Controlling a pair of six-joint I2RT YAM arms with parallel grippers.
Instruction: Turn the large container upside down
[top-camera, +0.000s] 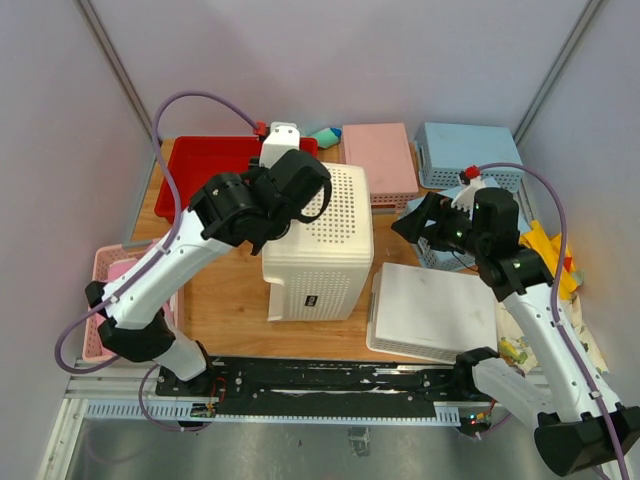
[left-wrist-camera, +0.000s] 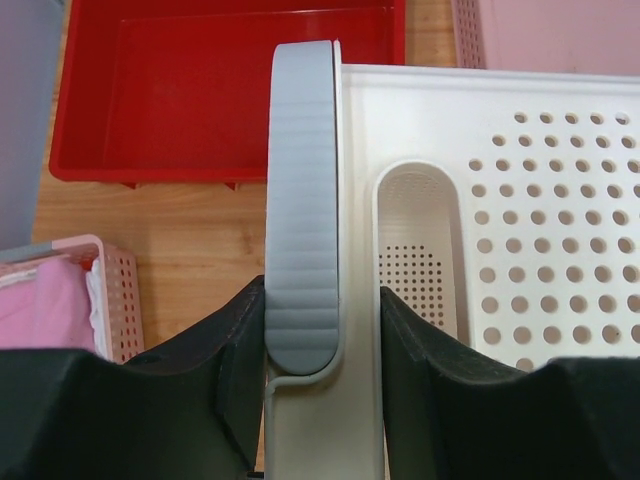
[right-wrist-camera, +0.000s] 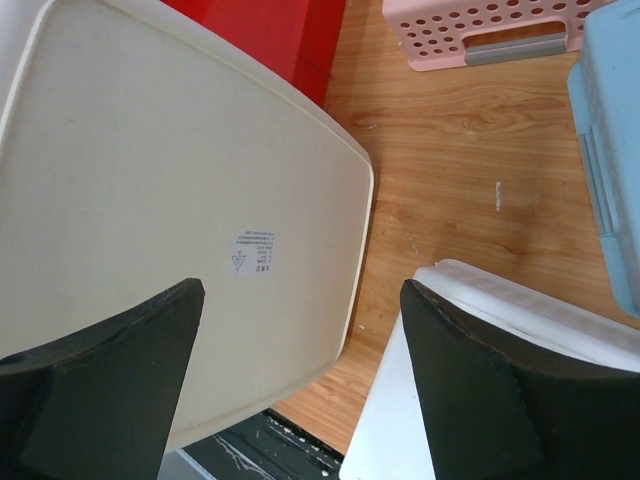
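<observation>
Cream large container (top-camera: 320, 240), count one, lay on its side mid-tabletop (top-camera: 225, 300), sticker base facing the right end effector (top-camera: 425, 225), which hung open and empty. Left end effector (left-wrist-camera: 335, 200): both black fingers closed on the rim; clamped. Red tray (top-camera: 205, 165): one.
</observation>
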